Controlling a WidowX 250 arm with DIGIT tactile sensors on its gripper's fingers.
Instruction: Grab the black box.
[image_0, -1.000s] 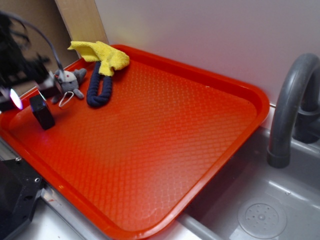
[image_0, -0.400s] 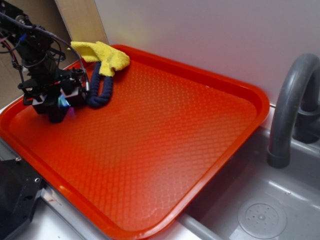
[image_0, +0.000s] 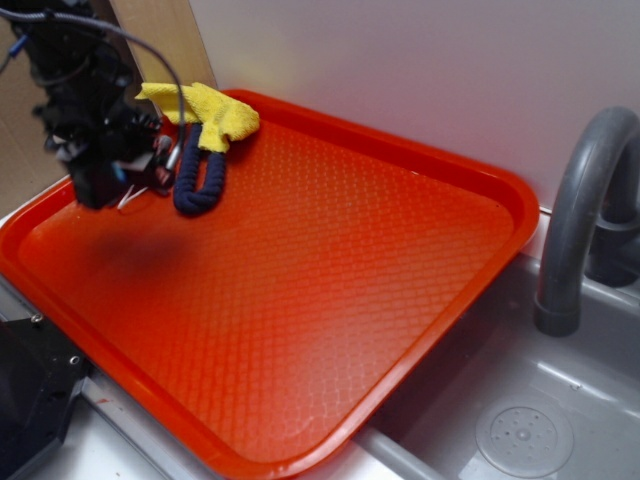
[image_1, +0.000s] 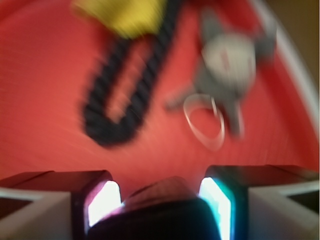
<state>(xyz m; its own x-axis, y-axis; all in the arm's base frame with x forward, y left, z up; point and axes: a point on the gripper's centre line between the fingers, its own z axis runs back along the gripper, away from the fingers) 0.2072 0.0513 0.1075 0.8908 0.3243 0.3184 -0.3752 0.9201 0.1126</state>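
Observation:
The black box (image_0: 98, 190) hangs above the left end of the red tray (image_0: 330, 260), and my gripper (image_0: 104, 182) is shut on it. A dark shadow lies on the tray below it. In the blurred wrist view the black box (image_1: 160, 217) fills the gap between the two lit pads (image_1: 103, 201) of the gripper (image_1: 160, 200). Ahead of the fingers lie the grey plush mouse (image_1: 227, 62) and the navy rope loop (image_1: 125, 90).
A yellow cloth (image_0: 205, 108) lies on the rope loop (image_0: 200, 180) at the tray's far left corner. A large black device (image_0: 30, 400) sits at the lower left. The grey faucet (image_0: 580, 220) and sink (image_0: 520, 430) are to the right.
The gripper came down over the black box on the tray, shut on it and has lifted it up and slightly back, off the tray surface.

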